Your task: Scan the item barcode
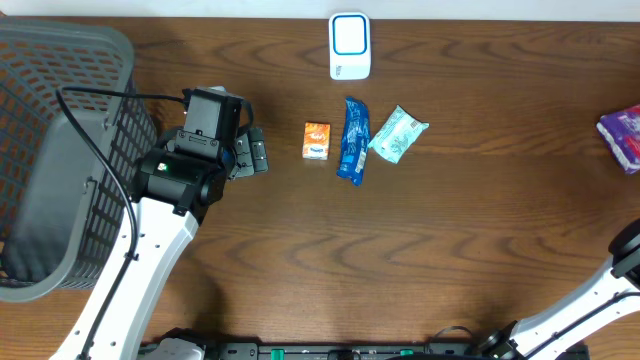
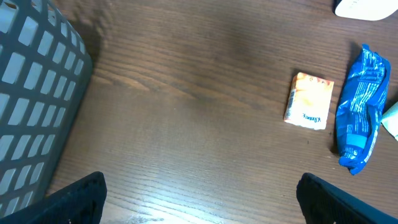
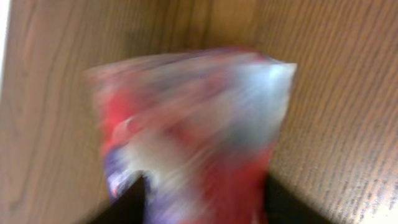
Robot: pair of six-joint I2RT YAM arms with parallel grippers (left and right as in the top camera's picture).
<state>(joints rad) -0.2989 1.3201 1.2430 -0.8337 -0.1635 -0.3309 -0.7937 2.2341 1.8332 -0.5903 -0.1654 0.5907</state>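
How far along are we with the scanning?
Done: nothing evident; the basket shows no items. In hand: a blurred red-and-purple packet sits at the right gripper, grip unclear; the left gripper hangs open, empty. Left: the orange box, blue packet and teal packet lie near the scanner.

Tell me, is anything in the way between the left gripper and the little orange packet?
No, nothing visible. Only bare table lies between the open left gripper and the orange packet; the blue packet sits on its far side.
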